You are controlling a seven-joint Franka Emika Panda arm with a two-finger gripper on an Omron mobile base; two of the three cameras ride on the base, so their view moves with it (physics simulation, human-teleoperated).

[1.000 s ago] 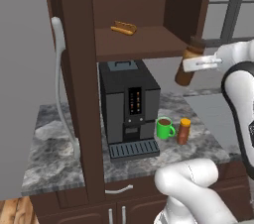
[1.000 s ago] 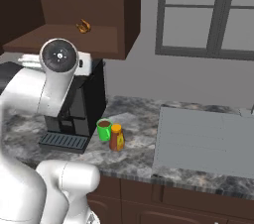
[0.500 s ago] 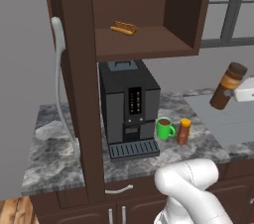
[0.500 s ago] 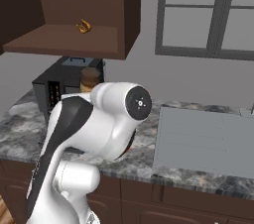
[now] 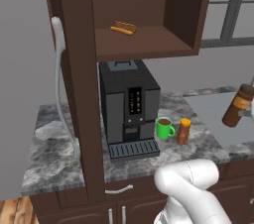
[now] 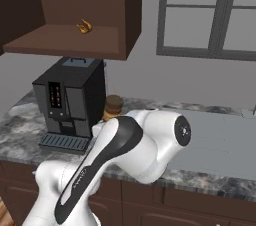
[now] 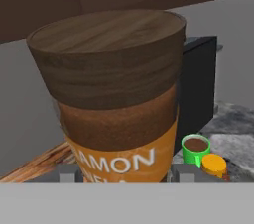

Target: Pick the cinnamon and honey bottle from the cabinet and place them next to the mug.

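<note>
My claw [image 7: 119,172] is pressed on the cinnamon [image 7: 111,94], one finger on each side of its lower part. In the hand view the jar stands very close to the camera, with a dark wooden lid, brown powder below it and an orange label. In the left base view the cinnamon [image 5: 238,105] hangs in the air at the right edge, tilted, above the grey counter [image 5: 54,153] and well apart from the other things. In the right base view the top of the jar [image 6: 113,106] shows just behind my arm.

Farther on the counter stands the green mug [image 5: 163,128], with the honey bottle [image 5: 183,131] just beside it on its right. The hand view also shows the mug [image 7: 195,149] and the orange cap of the honey bottle [image 7: 214,164], touching or almost touching. Left of the mug is the black coffee machine [image 5: 128,105].

Above the machine is the cabinet [image 5: 144,17], its shelf compartment open. A small golden-brown piece [image 5: 123,28] lies on the shelf. The pale curved handle [image 5: 60,79] hangs along the left side of the cabinet.
</note>
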